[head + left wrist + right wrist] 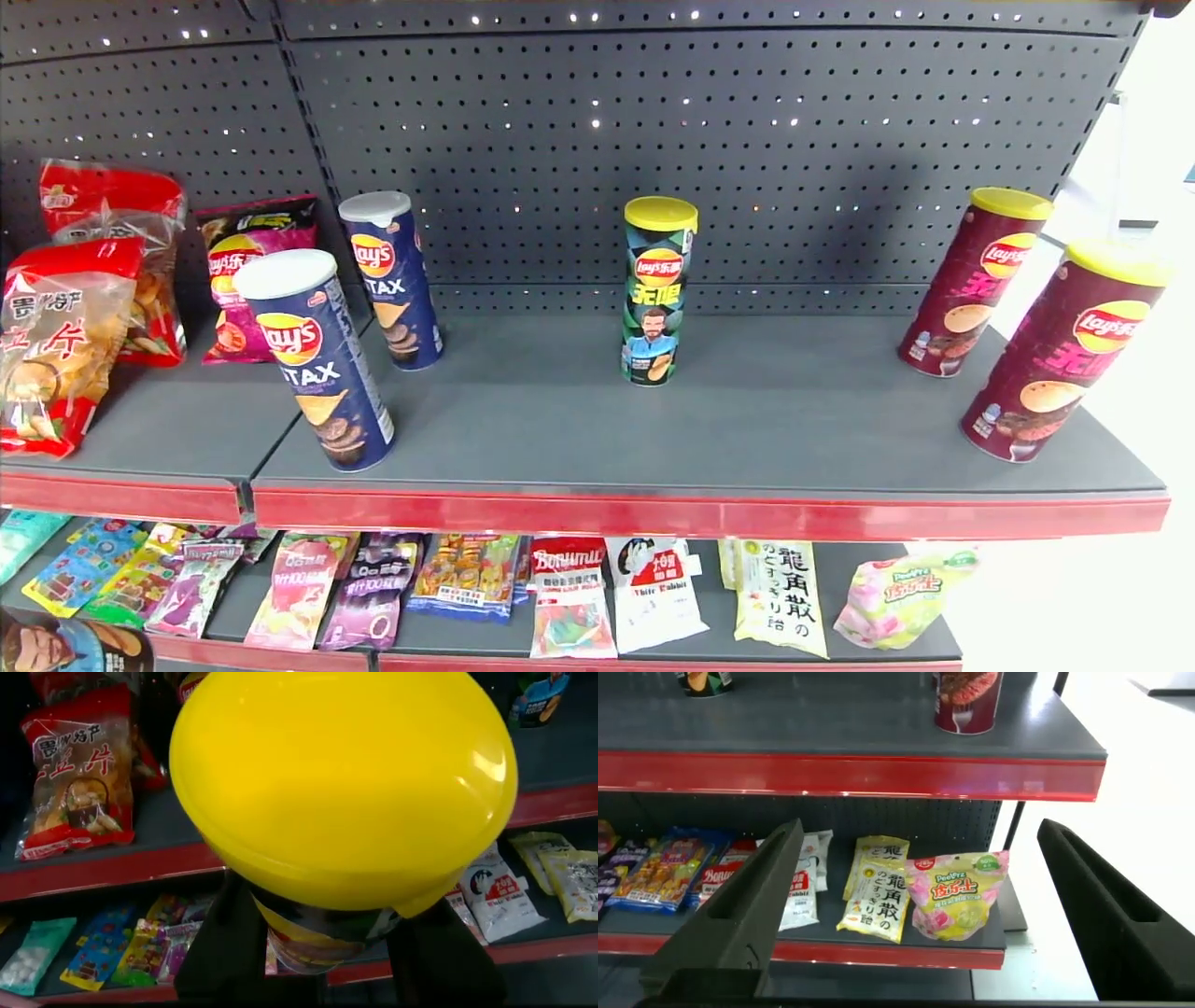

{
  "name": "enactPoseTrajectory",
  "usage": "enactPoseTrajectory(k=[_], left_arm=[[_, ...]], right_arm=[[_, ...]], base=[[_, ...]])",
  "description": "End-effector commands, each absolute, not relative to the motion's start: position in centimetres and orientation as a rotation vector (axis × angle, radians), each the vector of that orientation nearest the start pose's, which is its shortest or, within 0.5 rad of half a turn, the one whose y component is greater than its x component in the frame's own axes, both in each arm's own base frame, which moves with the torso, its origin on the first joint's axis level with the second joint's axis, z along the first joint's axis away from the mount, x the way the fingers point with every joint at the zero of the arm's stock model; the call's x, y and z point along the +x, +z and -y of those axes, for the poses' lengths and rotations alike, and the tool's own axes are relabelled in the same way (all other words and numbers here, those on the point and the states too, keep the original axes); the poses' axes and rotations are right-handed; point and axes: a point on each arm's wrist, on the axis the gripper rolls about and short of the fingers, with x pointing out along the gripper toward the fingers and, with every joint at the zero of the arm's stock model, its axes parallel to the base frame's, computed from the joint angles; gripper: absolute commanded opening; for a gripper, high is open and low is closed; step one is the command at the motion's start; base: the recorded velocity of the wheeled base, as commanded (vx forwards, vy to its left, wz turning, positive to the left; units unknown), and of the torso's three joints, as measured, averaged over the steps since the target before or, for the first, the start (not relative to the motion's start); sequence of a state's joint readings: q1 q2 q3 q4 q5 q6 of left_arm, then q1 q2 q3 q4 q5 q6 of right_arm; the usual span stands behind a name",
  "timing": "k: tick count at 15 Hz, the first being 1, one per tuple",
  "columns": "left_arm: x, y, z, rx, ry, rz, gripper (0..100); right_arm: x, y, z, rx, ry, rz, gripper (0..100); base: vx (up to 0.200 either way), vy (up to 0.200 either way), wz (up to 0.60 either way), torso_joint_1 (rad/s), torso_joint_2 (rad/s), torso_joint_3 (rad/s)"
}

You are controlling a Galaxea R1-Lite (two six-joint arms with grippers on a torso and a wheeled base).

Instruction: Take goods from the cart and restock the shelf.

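Yellow-lidded can [341, 784] clamped in left tool [327, 929], right tool [920, 859] spread, empty

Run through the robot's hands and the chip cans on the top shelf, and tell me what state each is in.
Yellow-lidded dark chip can: lid on, gripped in the left hand.
Left hand: shut on that can.
Right hand: open, empty.
Two white-lidded blue chip cans: upright on the grey shelf, lids on.
Yellow-lidded green-and-black chip can: upright, lid on.
Two yellow-lidded maroon chip cans: upright, lids on.
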State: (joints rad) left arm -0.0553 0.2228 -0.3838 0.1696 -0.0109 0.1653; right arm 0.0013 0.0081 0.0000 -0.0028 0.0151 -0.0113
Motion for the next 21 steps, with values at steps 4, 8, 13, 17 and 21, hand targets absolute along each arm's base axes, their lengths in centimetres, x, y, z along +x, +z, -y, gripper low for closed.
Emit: enactPoseTrajectory(k=[4,8,13,17,21], left_arm=[[-3.7,17.4,-0.2,0.088,-0.070,0.040,0],[-2.9,18.3,-0.1,0.017,-0.084,0.002,0],[-1.5,18.3,0.1,0.026,-0.147,-0.070,0],[-0.7,18.8,0.4,0.013,-0.265,-0.106,0],[-0.1,18.9,0.4,0.016,-0.259,-0.133,0]], right_arm=[[-2.3,7.6,-0.1,-0.066,0.038,0.007,100],[0.8,20.7,-0.4,0.113,0.198,-0.007,100],[7.6,26.3,-1.4,-0.109,0.322,-0.077,100],[11.8,27.5,-5.5,-0.098,0.609,-0.164,100],[16.2,25.3,-10.2,-0.115,0.745,-0.292,100]], base=[[0.000,0.000,0.00,0.000,0.00,0.000],[0.000,0.000,0.00,0.000,0.00,0.000],[0.000,0.000,0.00,0.000,0.00,0.000],[0.000,0.000,0.00,0.000,0.00,0.000],[0.000,0.000,0.00,0.000,0.00,0.000]])
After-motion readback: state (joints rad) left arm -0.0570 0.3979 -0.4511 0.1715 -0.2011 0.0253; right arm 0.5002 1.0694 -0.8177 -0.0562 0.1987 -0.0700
